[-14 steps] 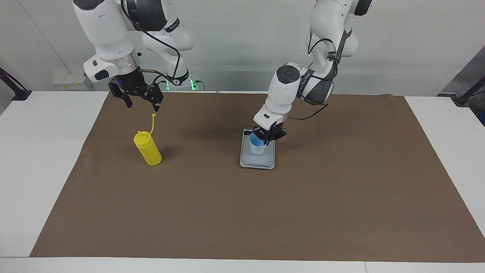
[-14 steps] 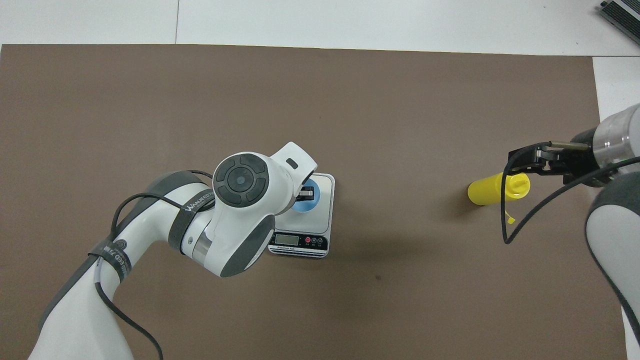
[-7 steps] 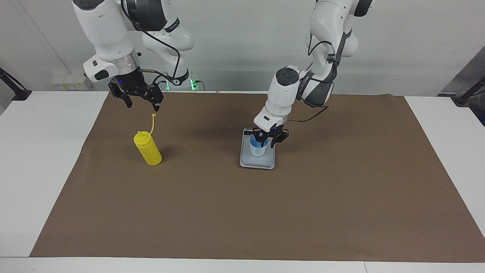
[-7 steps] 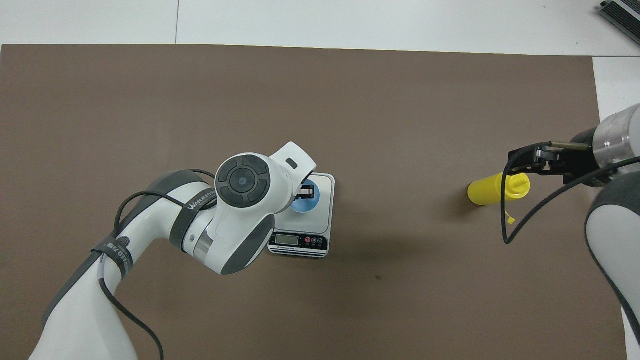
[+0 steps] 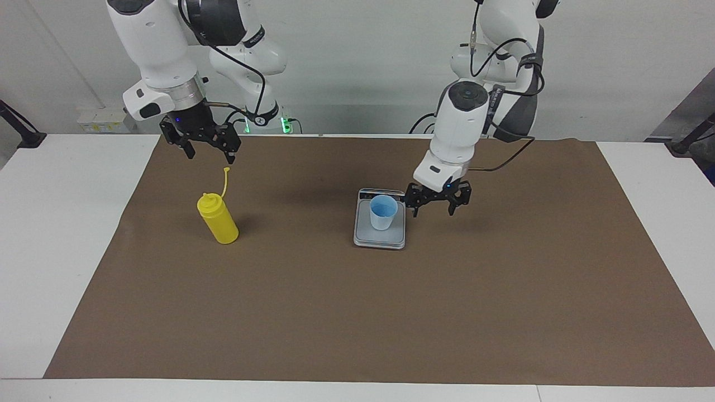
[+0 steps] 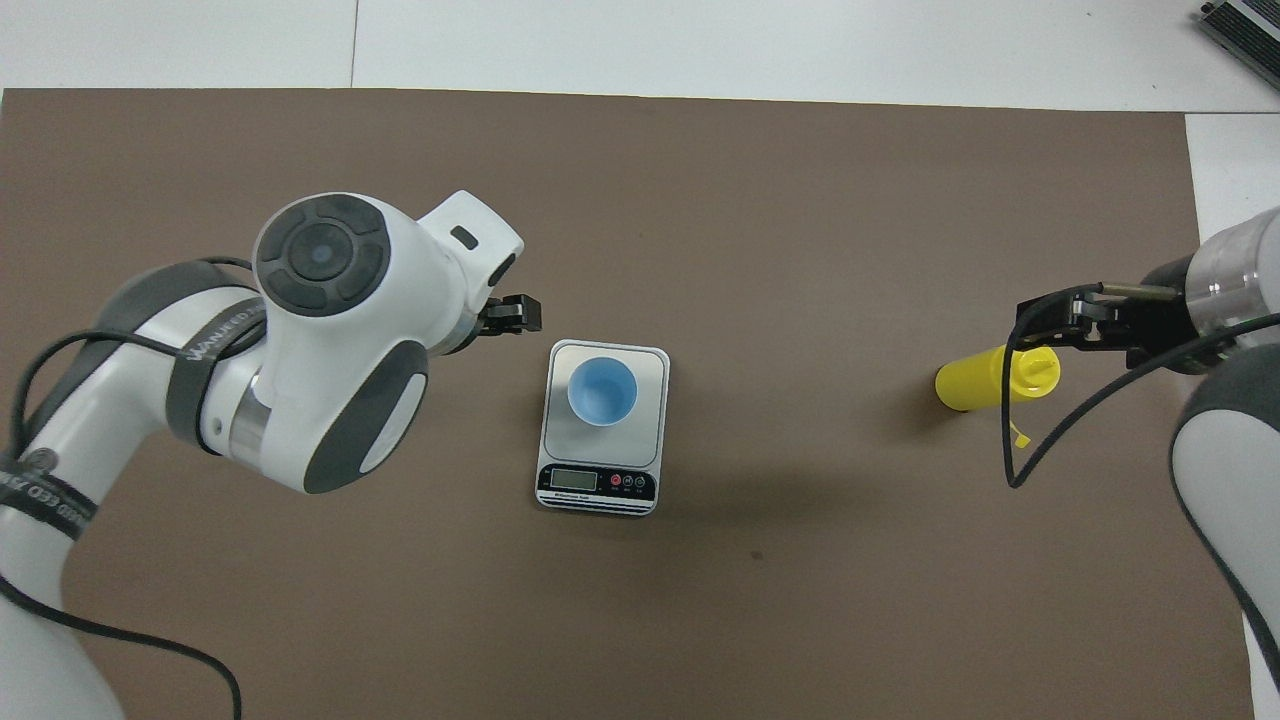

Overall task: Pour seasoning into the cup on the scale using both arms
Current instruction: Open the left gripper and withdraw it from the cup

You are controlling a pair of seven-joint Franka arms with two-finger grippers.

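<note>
On scale (image 5: 379,239): upright blue cup (image 5: 383,213); left gripper (image 5: 437,205), right gripper (image 5: 208,152) fingers spread, empty.

I count one yellow squeeze bottle (image 5: 218,219), one blue cup (image 5: 383,211), one scale (image 5: 379,234), one brown mat (image 5: 380,312) on one white table (image 5: 50,234), and two arms with two grippers, the left gripper (image 5: 437,206) and the right gripper (image 5: 208,151).

Looked like a robotics lab or test cell: two white robot arms (image 5: 167,61) mounted at a white table (image 5: 61,223) covered by a brown paper mat (image 5: 391,312), plain white wall (image 5: 346,56), loose cabling, a green indicator light (image 5: 285,121) at the table's edge.
</note>
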